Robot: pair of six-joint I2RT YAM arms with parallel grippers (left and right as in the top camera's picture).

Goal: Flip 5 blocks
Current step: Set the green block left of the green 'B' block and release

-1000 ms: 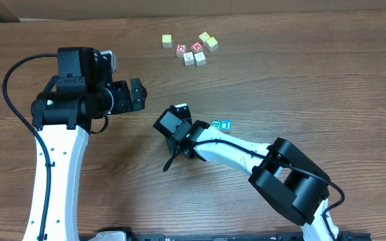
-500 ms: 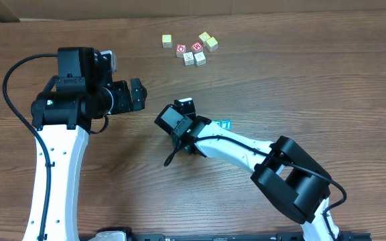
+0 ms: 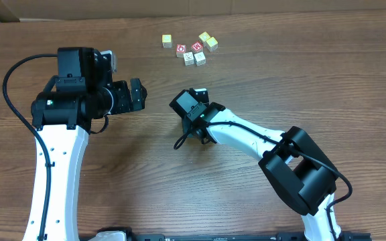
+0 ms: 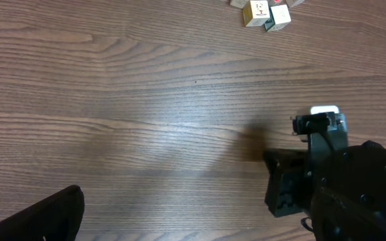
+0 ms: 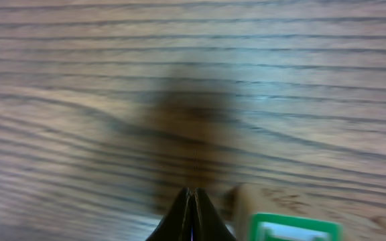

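Left gripper point(image 3: 131, 95): held above the table point(image 3: 313, 80) on the left side, jaws spread wide, nothing between them. In the left wrist view two dark fingers show, at the lower left and lower right corners.

Right gripper point(image 5: 191, 215): positioned near the middle of the table, with its arm reaching in from the lower right. The right wrist view shows the fingertips pressed together into a single point close to the wood, pinching nothing.

Green-printed block point(image 5: 288, 226): lies on the table just to the right of those closed tips. Contact between block and tips cannot be determined. In the overhead view the right arm covers this spot, so no block shows there.

Whitish blocks: the left whitish block point(image 3: 189, 58) and the right whitish block point(image 3: 200, 58) sit side by side at the far edge of the table, well apart from both grippers. Each shows dark marks.

Other cubes: two red cubes point(image 3: 181, 48) and three yellow cubes point(image 3: 212, 44) are grouped just beyond the whitish pair.
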